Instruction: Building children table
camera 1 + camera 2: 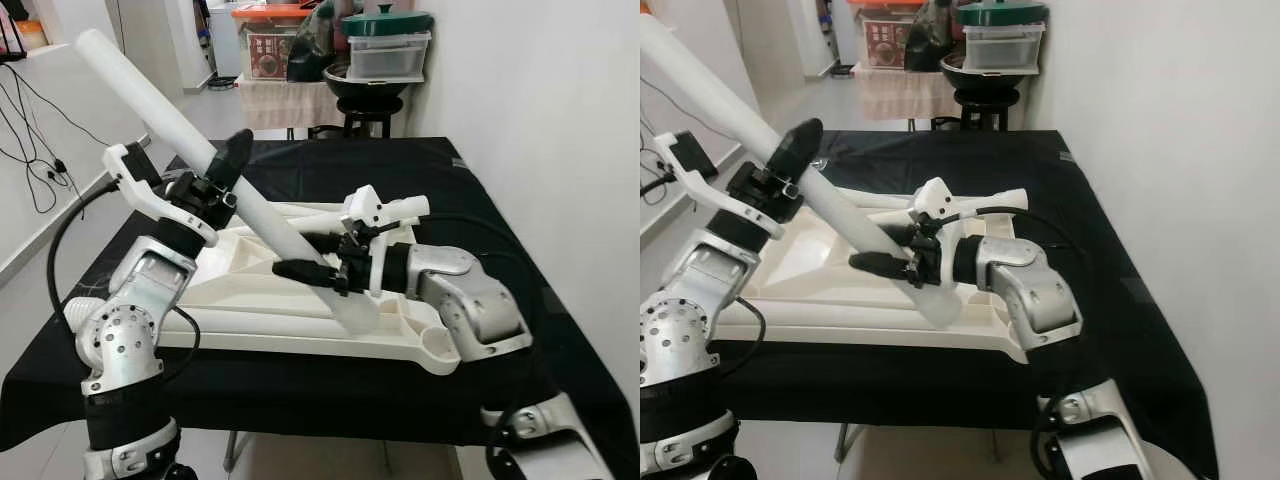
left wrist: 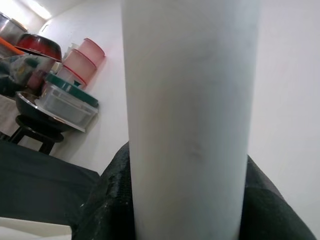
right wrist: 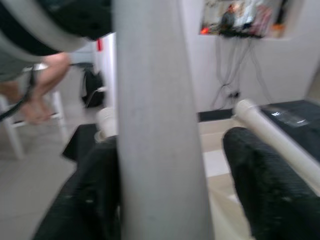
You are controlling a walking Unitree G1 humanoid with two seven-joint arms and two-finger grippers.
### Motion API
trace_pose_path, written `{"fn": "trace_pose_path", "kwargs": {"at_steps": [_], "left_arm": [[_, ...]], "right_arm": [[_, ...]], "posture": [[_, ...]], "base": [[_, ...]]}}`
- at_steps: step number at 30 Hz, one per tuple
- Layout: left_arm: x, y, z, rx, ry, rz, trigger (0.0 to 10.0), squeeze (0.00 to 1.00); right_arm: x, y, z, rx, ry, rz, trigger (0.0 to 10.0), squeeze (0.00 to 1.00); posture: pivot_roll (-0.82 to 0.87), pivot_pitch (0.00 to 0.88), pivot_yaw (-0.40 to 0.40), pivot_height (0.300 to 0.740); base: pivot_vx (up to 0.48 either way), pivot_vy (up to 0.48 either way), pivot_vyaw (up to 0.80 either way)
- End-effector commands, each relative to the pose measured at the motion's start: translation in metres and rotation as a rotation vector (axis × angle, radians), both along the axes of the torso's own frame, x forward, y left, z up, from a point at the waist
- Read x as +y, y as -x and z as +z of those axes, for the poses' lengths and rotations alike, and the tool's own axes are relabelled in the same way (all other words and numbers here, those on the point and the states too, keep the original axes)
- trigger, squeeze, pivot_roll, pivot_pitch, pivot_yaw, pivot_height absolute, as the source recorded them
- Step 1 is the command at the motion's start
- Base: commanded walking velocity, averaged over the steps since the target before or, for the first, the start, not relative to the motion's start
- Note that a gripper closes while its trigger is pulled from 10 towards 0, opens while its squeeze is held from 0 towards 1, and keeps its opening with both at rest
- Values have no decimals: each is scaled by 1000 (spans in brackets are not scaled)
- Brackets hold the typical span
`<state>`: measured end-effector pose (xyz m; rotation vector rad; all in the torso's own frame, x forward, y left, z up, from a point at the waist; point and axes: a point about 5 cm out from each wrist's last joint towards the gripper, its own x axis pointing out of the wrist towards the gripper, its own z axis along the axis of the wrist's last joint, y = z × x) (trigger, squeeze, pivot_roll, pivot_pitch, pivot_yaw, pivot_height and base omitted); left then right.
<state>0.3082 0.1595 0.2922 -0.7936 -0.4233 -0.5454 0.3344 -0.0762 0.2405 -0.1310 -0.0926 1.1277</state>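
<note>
A long white table leg [image 1: 150, 95] slants over the upside-down white table top [image 1: 250, 305], which lies on a black-covered table [image 1: 330, 160]. My left gripper [image 1: 228, 160] is shut on the leg about halfway up; the left wrist view has the leg [image 2: 190, 120] pinched between both black fingers. The leg's lower end hangs in the air over the table top's near right part. There my right gripper [image 1: 312, 255] is open astride it: one finger touches the leg [image 3: 155, 125], the other finger [image 3: 265, 175] stands slightly apart. Another white leg [image 1: 400, 210] lies on the table top behind.
A black stool [image 1: 370, 100] stacked with bowls and plastic containers stands past the far table edge. A white wall runs along the right. Cables [image 1: 35, 150] hang down the wall at the left. A person's leg [image 3: 45, 75] appears beside a white chair.
</note>
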Motion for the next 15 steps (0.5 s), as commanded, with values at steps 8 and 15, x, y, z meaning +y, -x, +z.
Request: {"fn": "trace_pose_path", "kwargs": {"at_steps": [8,15], "left_arm": [[-13,-2,2,-38,-139,-11,0,0],[-27,-4,6,-85,-232,-37,0,0]], "right_arm": [[7,-13,-9,9,15,-94,10000,1000],[15,-18,-23,35,99,-145,10000,0]], "posture": [[7,0,20,740],[13,0,17,740]], "base": [[0,0,0],[0,0,0]]}}
